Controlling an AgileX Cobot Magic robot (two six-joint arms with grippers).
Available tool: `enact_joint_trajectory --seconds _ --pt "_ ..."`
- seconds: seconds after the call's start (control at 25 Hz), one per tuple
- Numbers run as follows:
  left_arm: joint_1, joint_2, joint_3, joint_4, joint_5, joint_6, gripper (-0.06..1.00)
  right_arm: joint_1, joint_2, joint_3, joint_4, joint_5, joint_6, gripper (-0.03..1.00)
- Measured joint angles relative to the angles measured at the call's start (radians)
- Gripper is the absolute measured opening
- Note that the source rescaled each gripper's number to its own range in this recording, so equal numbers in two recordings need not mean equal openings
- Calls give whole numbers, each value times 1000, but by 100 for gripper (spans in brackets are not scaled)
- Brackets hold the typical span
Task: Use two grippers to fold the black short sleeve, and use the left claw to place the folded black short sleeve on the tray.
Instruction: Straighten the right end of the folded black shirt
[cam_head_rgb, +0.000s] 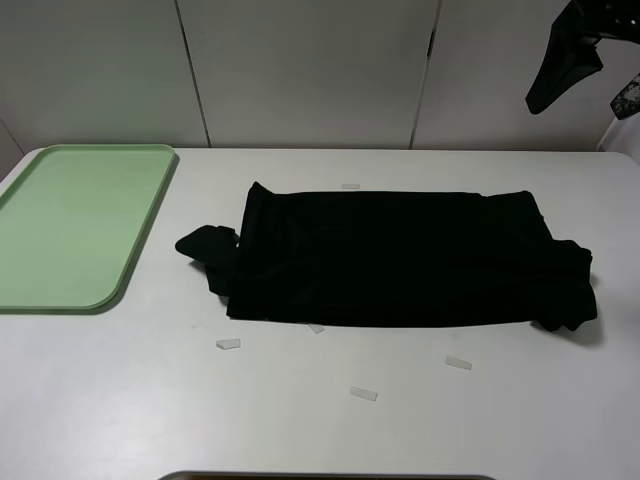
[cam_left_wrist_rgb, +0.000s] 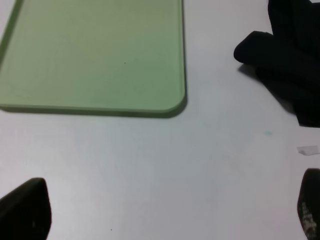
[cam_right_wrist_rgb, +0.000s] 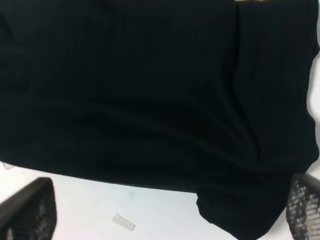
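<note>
The black short sleeve (cam_head_rgb: 400, 258) lies in the middle of the white table, folded into a long flat band, with one sleeve (cam_head_rgb: 205, 245) sticking out toward the tray. The pale green tray (cam_head_rgb: 75, 225) sits at the table's left with nothing on it. Only my right arm shows in the high view. In the left wrist view my left gripper (cam_left_wrist_rgb: 167, 212) hangs open over bare table near a tray (cam_left_wrist_rgb: 95, 55) corner, the black short sleeve (cam_left_wrist_rgb: 285, 60) off to one side. My right gripper (cam_right_wrist_rgb: 167, 212) is open above the black short sleeve's (cam_right_wrist_rgb: 150, 90) edge, empty.
Small pale tape scraps (cam_head_rgb: 228, 344) (cam_head_rgb: 363, 393) (cam_head_rgb: 458, 363) dot the table in front of the shirt, one shows in each wrist view (cam_left_wrist_rgb: 307, 149) (cam_right_wrist_rgb: 123, 222). A dark shape (cam_head_rgb: 563, 62) hangs at the upper right before the white wall panels.
</note>
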Motion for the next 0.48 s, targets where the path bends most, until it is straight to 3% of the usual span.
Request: enact_joint_trajectory --seconds 0.48 --pt "0 0 0 0 0 0 98 0 0 15 -11 -2 19 100"
